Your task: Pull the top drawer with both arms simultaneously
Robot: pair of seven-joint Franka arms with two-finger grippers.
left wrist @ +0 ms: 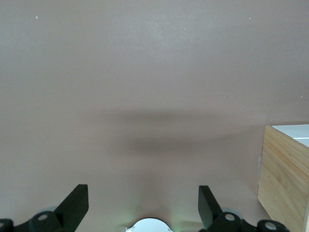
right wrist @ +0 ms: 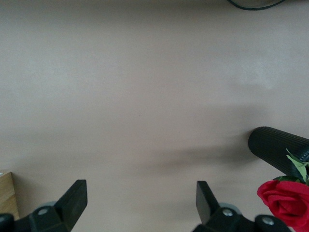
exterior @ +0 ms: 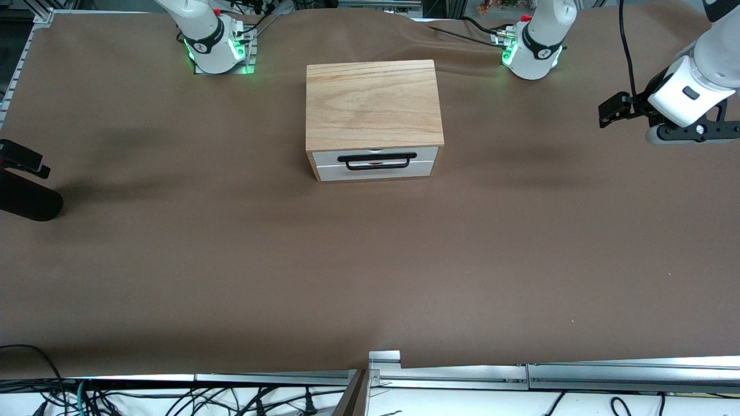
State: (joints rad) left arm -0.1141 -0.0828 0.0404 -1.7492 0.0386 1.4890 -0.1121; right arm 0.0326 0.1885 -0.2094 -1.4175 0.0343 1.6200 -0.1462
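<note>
Top drawer [exterior: 374, 157] apparently closed; left end effector [left wrist: 142, 205], right end effector [right wrist: 140, 203] wide apart, empty, right mostly off-frame.

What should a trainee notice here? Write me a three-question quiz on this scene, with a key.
1. True or false: the top drawer is pulled out of the cabinet.
2. Which wrist view shows a red rose? A: that of the left gripper. B: that of the right gripper.
3. Fill in: the fingers of both grippers stand ____.

Key: 1 false; 2 B; 3 open.
</note>
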